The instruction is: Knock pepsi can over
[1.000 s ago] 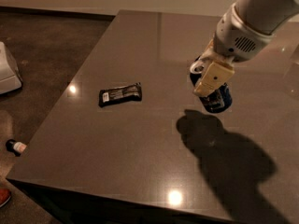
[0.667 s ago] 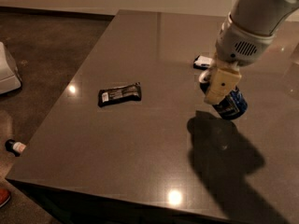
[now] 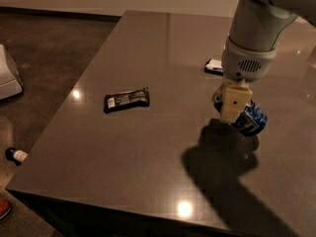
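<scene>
The pepsi can (image 3: 251, 117) is dark blue and sits right of the middle of the grey table (image 3: 148, 152). It is tipped far over to the left, and I cannot tell whether it lies flat. My gripper (image 3: 231, 111) hangs from the white wrist with its fingers around the can, hiding part of it. The arm comes in from the upper right and casts a large shadow on the table in front of the can.
A flat black snack bar wrapper (image 3: 126, 99) lies left of the middle of the table. A small dark and white packet (image 3: 214, 65) lies behind the gripper. On the floor at the left are a white object (image 3: 7, 75) and a small bottle (image 3: 16, 155).
My gripper has moved to the right and toward the front edge. The can has gone with it and tipped further over to the left.
</scene>
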